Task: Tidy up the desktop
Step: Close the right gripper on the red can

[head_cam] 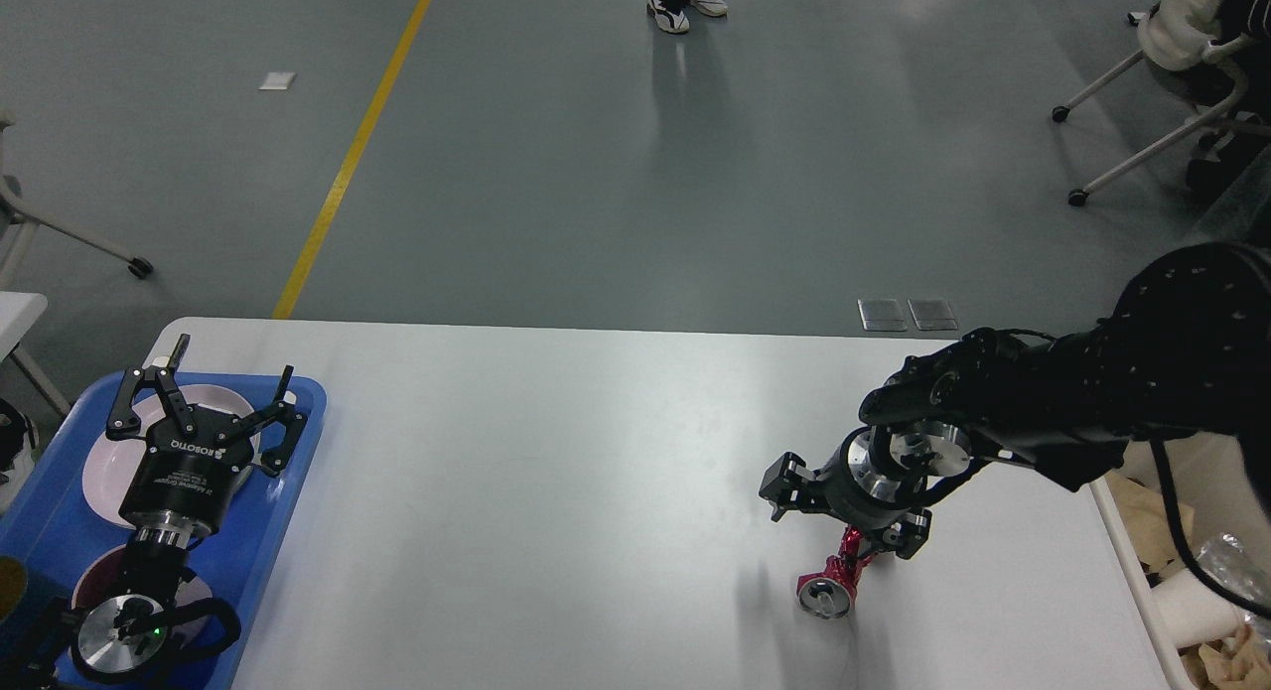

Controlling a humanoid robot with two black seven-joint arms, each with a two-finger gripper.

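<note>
The white desktop [556, 491] fills the lower half of the head view. A crushed red can [832, 581] lies on its right part, silver end toward me. My right gripper [844, 519] hangs low over the can's far end and hides that end. It is open, with one finger on each side of the can. My left gripper [204, 404] is open too and holds nothing. It hovers over a pink plate [107, 464] in the blue tray [298, 472] at the desktop's left end.
A beige bin [1132, 581] stands past the desktop's right edge, holding brown paper and a white paper cup [1197, 603]. A second dish [91, 571] lies in the tray under my left arm. Wheeled chairs and a person's feet are on the grey floor beyond.
</note>
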